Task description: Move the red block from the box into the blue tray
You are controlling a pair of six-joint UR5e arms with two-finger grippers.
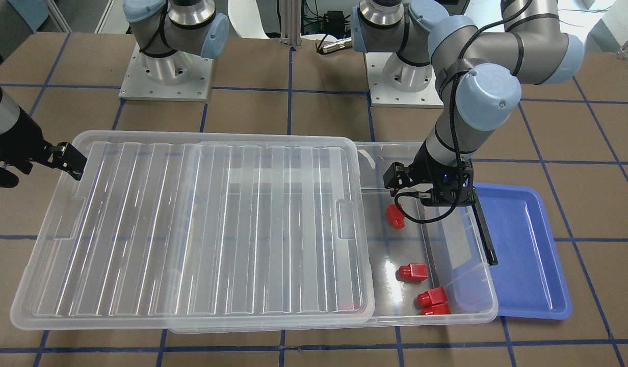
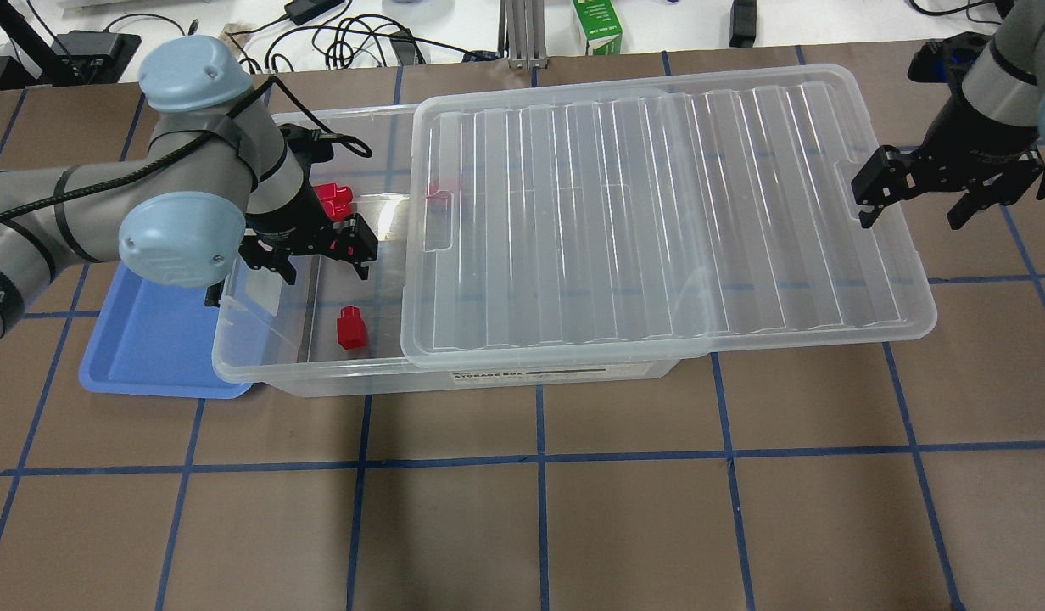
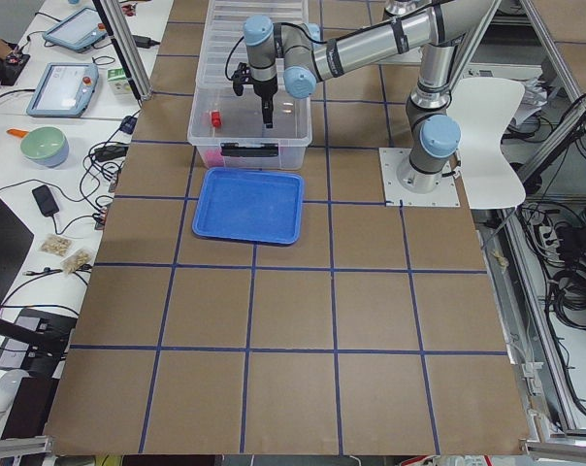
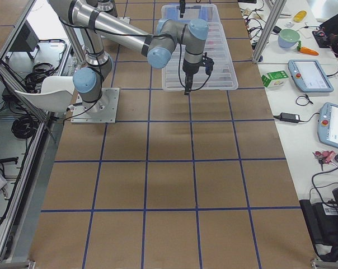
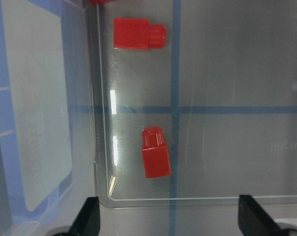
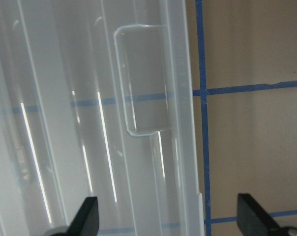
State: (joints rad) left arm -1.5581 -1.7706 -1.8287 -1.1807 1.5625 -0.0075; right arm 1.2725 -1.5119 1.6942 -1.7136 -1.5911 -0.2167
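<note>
The clear box (image 2: 319, 373) lies across the table. Its ribbed lid (image 2: 658, 221) is slid toward my right, which bares the box's left end. Several red blocks lie there: one alone (image 2: 350, 327) (image 5: 155, 152) and others near the far wall (image 2: 332, 199) (image 1: 432, 295). My left gripper (image 2: 319, 259) (image 5: 169, 219) is open and empty, pointing down above the lone block inside the bared end. The blue tray (image 2: 149, 339) (image 1: 528, 244) sits against that end and holds nothing. My right gripper (image 2: 917, 204) (image 6: 169, 216) is open above the lid's outer edge and holds nothing.
A black latch bar (image 1: 485, 232) lies on the box's short end beside the tray. The lid overhangs the box on my right. Cables and a green carton (image 2: 597, 25) lie beyond the table's far edge. The arm bases (image 1: 166, 71) stand behind the box.
</note>
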